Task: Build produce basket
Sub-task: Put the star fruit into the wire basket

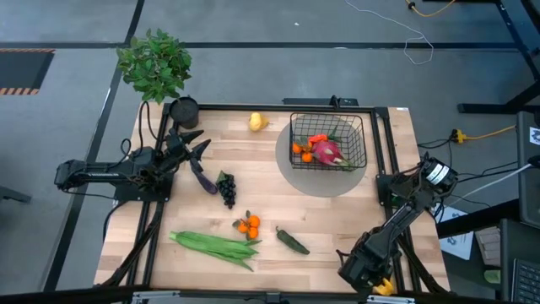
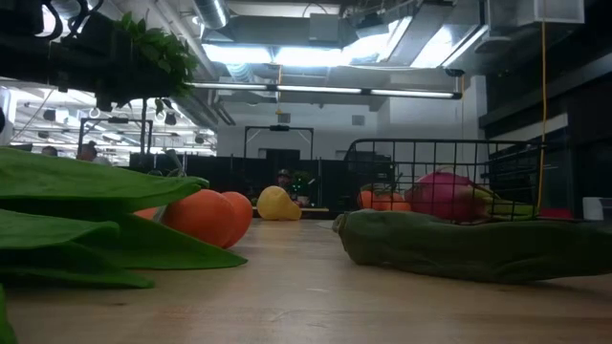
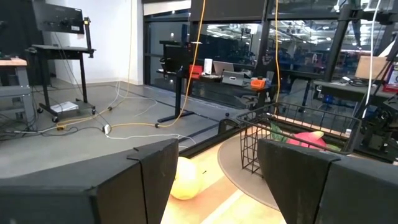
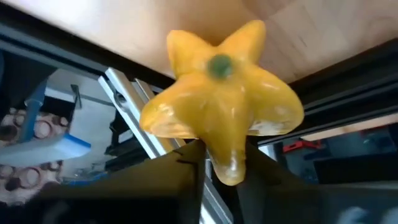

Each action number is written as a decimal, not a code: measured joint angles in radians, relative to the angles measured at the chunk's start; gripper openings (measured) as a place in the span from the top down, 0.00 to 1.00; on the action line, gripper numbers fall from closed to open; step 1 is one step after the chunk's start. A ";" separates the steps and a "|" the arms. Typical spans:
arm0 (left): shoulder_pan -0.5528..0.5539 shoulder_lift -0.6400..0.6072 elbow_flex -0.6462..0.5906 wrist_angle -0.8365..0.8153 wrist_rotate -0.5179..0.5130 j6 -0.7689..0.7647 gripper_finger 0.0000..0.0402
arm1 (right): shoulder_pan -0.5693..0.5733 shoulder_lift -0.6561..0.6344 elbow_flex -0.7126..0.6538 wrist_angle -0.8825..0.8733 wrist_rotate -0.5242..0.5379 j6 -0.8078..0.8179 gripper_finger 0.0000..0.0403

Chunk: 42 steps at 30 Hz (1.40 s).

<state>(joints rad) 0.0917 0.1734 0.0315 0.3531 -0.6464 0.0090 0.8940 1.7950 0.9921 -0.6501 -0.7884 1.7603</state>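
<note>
your right jaws (image 4: 219,163) are clamped on the yellow star-shaped starfruit (image 4: 222,93), pinching one of its points, down at the near right corner of the pale wooden counter (image 1: 337,219), right over its black frame. you can see the same fruit as a yellow spot (image 1: 384,286) under that arm in the high view.

your left jaws (image 1: 192,145) stand wide with nothing between them, at the far left of the counter, just beside the long purple eggplant (image 1: 202,177).

your black wire-mesh basket (image 1: 361,139) sits on a grey round mat (image 1: 291,173) at the far right. it holds the pink dragon fruit (image 1: 327,152) and small orange pieces (image 1: 302,152).

still out on the counter: the yellow pear (image 1: 257,122), dark grapes (image 1: 227,187), an orange cluster (image 1: 248,225), flat green beans (image 1: 215,246) and a dark green pepper (image 1: 292,241).
</note>
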 joint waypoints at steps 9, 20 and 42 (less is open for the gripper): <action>0.000 0.000 0.000 0.000 0.000 0.001 0.47 | -0.065 0.000 0.000 -0.091 0.012 -0.374 0.97; 0.000 0.000 0.000 0.000 0.000 0.002 0.47 | -0.353 0.008 0.121 -0.605 0.272 -1.007 0.99; 0.000 0.000 0.000 -0.004 0.000 0.030 0.47 | -0.744 -0.199 0.586 -0.921 1.726 -1.151 0.99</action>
<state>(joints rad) 0.0917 0.1730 0.0311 0.3492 -0.6468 0.0394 0.1502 1.5965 1.5777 -1.5715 0.9379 0.6093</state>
